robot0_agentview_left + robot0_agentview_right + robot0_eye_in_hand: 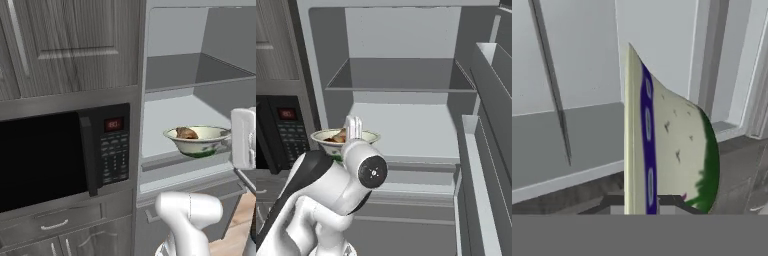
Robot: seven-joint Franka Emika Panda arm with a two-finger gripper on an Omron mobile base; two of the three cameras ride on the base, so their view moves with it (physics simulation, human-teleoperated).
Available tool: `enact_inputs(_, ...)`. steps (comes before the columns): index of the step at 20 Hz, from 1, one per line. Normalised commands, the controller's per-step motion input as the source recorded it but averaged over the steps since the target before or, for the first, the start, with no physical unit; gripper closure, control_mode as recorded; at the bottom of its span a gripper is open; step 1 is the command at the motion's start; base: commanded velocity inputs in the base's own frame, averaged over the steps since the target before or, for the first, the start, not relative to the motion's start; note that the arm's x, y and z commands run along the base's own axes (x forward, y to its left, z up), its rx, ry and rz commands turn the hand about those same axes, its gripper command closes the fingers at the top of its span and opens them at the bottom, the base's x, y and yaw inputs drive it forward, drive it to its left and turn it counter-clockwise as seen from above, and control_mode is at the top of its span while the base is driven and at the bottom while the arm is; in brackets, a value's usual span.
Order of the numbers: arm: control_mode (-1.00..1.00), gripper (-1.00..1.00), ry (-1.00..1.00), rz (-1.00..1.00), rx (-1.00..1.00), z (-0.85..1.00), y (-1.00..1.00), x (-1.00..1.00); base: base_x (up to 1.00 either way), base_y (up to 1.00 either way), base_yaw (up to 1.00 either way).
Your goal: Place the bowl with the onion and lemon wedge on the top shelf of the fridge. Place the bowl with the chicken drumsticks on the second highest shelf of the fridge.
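Item: the bowl with the chicken drumsticks, pale cream with a greenish underside, one of the chicken drumsticks showing inside. I found it carried upright at the mouth of the open fridge, just above the front edge of the lower visible shelf and not yet resting on it, as far as I could judge.

Jaws: the gripper was closed on the bowl's rim (the hand view had the bowl rolled on edge, blue band along the rim).

Shelves: the upper shelf and the lower one both lay bare.

Progress, my judgement: neither placement was finished. This bowl needed setting down and releasing. I saw nothing of the blue bowl. Beside the fridge stood the black microwave.
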Motion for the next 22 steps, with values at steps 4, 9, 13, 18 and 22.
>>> enact_inputs(4,-1.0,1.0,-0.12,-0.16,0.1,-0.02,-0.25,1.0,0.0,0.0,0.0)
enact_inputs(9,-1.0,1.0,-0.01,-0.16,-0.01,-0.3,-0.39,1.0,0.0,0.0,0.0)
enact_inputs(13,-1.0,1.0,0.02,-0.06,-0.1,-0.36,-0.21,0.91,0.0,0.0,0.0)
enact_inputs(18,-1.0,1.0,0.0,0.0,-0.06,-0.42,-0.01,0.84,0.0,0.0,0.0)
enact_inputs(22,-1.0,1.0,0.0,0.0,-0.06,-0.32,0.0,0.89,0.0,0.0,0.0)
